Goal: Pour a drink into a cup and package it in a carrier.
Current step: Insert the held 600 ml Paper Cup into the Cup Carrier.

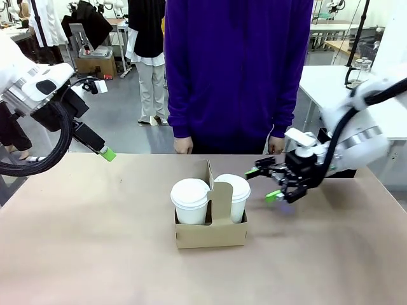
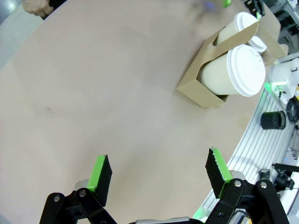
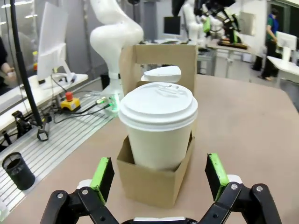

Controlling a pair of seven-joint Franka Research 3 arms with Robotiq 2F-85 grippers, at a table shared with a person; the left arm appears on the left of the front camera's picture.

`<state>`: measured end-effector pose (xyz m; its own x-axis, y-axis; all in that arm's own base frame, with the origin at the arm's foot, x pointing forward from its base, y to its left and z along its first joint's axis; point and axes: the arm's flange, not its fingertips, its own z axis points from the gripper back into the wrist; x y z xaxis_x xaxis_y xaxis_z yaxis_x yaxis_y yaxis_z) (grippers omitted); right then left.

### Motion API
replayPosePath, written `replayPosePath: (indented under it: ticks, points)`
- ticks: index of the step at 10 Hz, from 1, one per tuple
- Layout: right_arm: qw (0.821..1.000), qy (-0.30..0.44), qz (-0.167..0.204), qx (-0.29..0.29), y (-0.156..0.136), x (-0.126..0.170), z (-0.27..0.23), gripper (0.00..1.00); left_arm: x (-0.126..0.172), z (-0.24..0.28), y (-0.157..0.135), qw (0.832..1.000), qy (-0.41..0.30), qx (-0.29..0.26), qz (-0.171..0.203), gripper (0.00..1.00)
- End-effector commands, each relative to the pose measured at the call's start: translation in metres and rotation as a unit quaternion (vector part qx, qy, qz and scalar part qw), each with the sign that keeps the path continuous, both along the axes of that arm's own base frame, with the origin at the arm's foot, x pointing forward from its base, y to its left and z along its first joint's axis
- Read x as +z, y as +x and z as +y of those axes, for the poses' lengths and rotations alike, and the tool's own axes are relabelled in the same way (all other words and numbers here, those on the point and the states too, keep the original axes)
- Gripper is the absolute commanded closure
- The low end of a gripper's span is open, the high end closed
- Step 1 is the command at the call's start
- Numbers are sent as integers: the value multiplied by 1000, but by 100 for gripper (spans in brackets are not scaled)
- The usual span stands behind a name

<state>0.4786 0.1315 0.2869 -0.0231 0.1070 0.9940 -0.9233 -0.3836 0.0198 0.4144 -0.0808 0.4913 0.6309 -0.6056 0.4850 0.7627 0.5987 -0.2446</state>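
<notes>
The brown cardboard carrier (image 1: 210, 234) stands at the middle of the table with its upright handle between two white lidded cups (image 1: 190, 200) (image 1: 234, 190), one in each slot. The drink is out of view. My right gripper (image 1: 264, 184) hovers open just right of the carrier. In its wrist view the near cup (image 3: 159, 126) and the carrier (image 3: 149, 184) sit straight ahead of the spread fingers of the right gripper (image 3: 159, 171). My left gripper (image 1: 105, 151) hangs high at the far left. It is open and empty (image 2: 159, 168), well away from the carrier (image 2: 198, 86).
A person in a purple top stands at the far edge, hands (image 1: 183, 146) (image 1: 276, 145) resting by the table. Bare brown tabletop (image 1: 95, 241) surrounds the carrier. A red stop button (image 3: 69, 96) and cables lie on the robot's base rail.
</notes>
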Motion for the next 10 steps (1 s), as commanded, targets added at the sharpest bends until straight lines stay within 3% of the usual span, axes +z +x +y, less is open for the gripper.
replayPosePath:
  ticks: [1, 4, 6, 9, 10]
  points:
    - [996, -42, 38, -63, -25, 28, -35, 0, 1, 0, 1, 1000, -4, 1, -2, 0]
    - [976, -100, 71, -180, -49, 68, -101, 0, 1, 0, 1, 1000, -4, 1, -2, 0]
    - [940, -170, 94, -280, -67, 78, -139, 0, 1, 0, 1, 1000, -4, 1, -2, 0]
    - [901, -218, 110, -360, -90, 79, -184, 0, 1, 0, 1, 1000, -4, 1, -2, 0]
    - [896, -218, 117, -369, -98, 75, -194, 0, 1, 0, 1, 1000, -4, 1, -2, 0]
